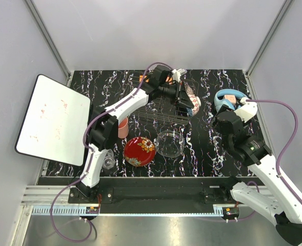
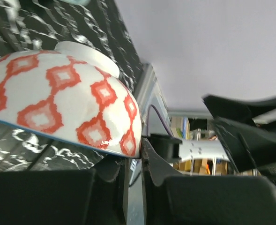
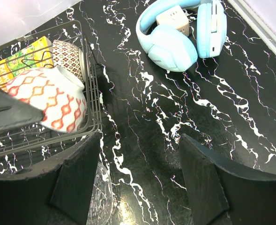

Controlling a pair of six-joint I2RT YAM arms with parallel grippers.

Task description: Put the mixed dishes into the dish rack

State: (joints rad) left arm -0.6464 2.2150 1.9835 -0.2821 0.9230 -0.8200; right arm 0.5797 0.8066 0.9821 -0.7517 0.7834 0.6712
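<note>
Rim of glossy white diamond-patterned bowl (image 2: 58,98), red lozenges above a thin blue edge, pinched by the left gripper (image 2: 137,152), a grip the left wrist view shows. Right wrist view places the bowl tilted above the thin-wire dish rack (image 3: 94,93) near the desk's (image 3: 212,108) far edge, beside a small beige patterned bowl (image 3: 68,55). Left arm (image 1: 125,105) stretches diagonally over the rack; right gripper (image 3: 140,140) hovers, fingers spread.

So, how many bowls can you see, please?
4. Red floral bowl and clear bowl on the table; red-diamond bowl in the left jaws at the dish rack; small beige patterned bowl inside it. Others may be hidden.
</note>
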